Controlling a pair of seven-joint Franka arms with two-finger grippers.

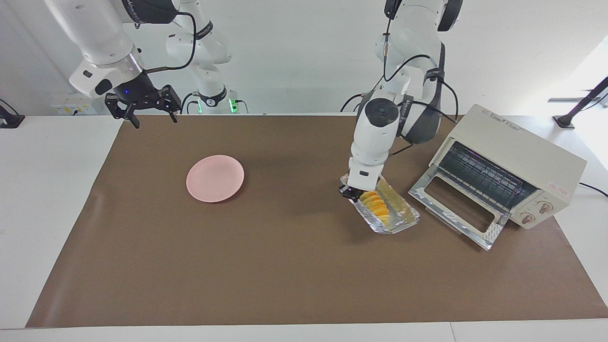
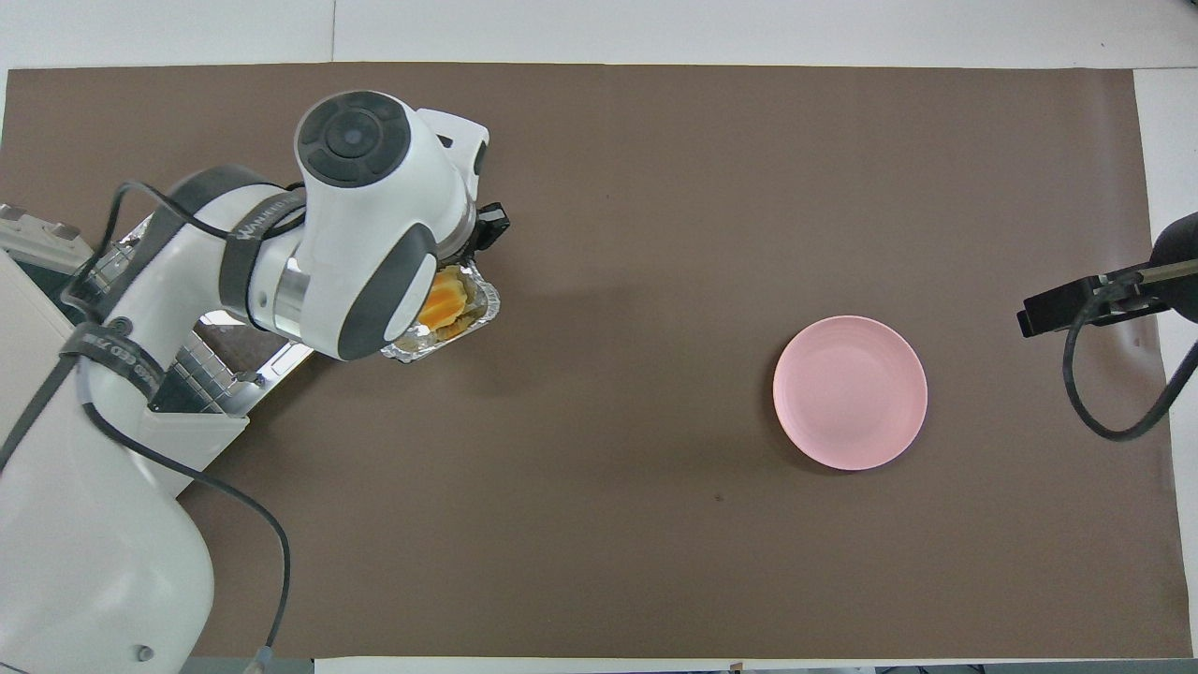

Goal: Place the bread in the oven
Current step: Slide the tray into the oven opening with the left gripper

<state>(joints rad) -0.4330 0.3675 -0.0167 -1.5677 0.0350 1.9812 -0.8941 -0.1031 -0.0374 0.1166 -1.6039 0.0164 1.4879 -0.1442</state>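
Two arms work over one brown mat [image 1: 285,266] that covers most of the table in both views. Largest item: the oven [image 1: 510,164], right of centre in the facing view, cream body, drop door [image 1: 458,211] folded down flat onto the mat, wire rack visible inside, two knobs at its lower right corner. In the overhead view the oven [image 2: 37,309] sits at the left edge, mostly hidden under the left arm.

Pink plate [image 1: 215,178], left of centre in the facing view, lying on the mat, well apart from everything else; overhead view shows the same plate [image 2: 850,392] right of centre.

Foil tray [image 1: 392,216], just left of the open door in the facing view, raised and tilted above the mat, shadow beneath it. The bread [image 1: 375,205] lies inside the tray, orange slices fanned along its length.

Left gripper [image 1: 349,192]: fingers clenched on the upper-left end rim of the foil tray, carrying it.

Right gripper [image 1: 145,108]: upper left of the facing view, over the mat's edge, fingers spread and released, nothing between them; this arm waits
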